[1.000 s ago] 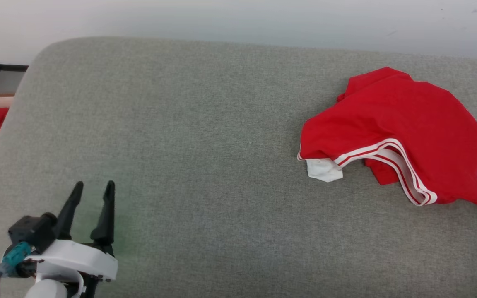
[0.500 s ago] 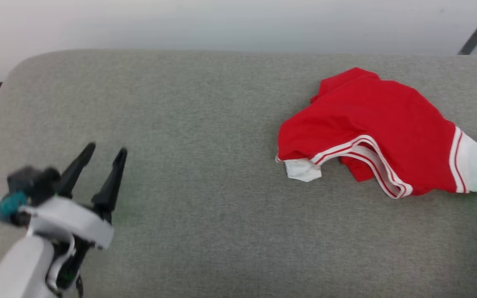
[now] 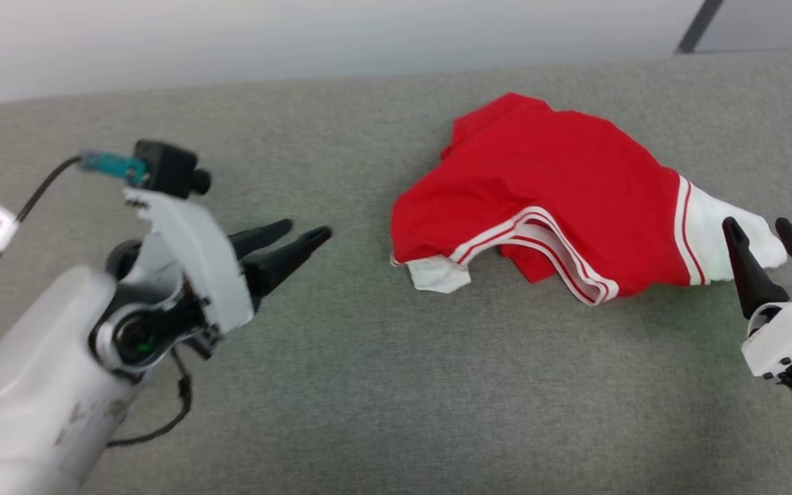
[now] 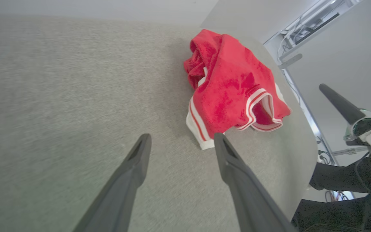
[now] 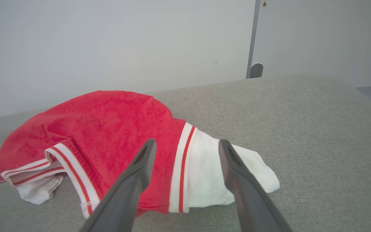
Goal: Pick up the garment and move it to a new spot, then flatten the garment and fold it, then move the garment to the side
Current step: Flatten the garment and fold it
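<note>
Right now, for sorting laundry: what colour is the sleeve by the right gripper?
White sleeve, red-and-white striped trim; clearest in the right wrist view.

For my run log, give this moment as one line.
garment: crumpled on cushion; left fingers: open, empty; right fingers: open, near white sleeve

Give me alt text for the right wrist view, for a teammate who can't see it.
A crumpled red garment lies on a grey padded surface, its white sleeve nearest the camera. The right gripper, jaws open, points at that sleeve; a pale wall stands behind.
</note>
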Motion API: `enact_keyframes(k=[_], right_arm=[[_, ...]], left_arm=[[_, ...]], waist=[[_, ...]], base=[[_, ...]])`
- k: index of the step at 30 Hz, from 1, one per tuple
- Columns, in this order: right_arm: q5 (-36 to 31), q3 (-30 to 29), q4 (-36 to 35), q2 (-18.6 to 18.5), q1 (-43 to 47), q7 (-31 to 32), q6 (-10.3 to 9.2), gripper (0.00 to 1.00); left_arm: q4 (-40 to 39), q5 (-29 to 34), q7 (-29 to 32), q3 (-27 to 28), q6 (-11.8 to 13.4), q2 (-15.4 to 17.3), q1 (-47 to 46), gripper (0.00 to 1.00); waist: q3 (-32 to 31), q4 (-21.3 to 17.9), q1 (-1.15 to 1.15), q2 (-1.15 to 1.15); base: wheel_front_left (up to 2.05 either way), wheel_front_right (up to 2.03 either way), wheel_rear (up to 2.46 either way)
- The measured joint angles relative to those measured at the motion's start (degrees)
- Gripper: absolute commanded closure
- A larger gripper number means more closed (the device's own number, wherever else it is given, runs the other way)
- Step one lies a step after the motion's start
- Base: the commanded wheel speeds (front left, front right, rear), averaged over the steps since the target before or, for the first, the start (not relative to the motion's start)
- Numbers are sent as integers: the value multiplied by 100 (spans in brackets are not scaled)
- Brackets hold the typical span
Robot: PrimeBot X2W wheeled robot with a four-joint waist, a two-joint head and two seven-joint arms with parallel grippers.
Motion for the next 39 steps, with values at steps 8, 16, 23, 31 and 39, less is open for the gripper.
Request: enact_keyframes(k=[8,16,23,31,39], right_arm=[[7,154,-40,197,-32,-138,0,0],[21,259,81,285,-121,-254,0,0],[31,374,113,330,-280,-327,0,0],[46,502,127,404,-374,-444,0,0],[70,520,220,452,-338,-553,0,0]], left_arm=[[638,-1270,935,-91,0,-578,-892,0],[1017,-1578,1561,-292,0,-649,-1111,0],[1290,-1180,1763,-701,0,-646,-1292,0],[1348,-914,1311,-810,-1,-736,-1581,100],[677,-777,1330,-1147,0,-990,-2295,100]], waist=[[367,-434,0,0],[656,-778,0,0],[884,-942,0,0],[1031,-1127,0,0],[999,-1247,0,0]], base=[[0,0,0],[0,0,0],[0,0,0],[0,0,0],[0,0,0]])
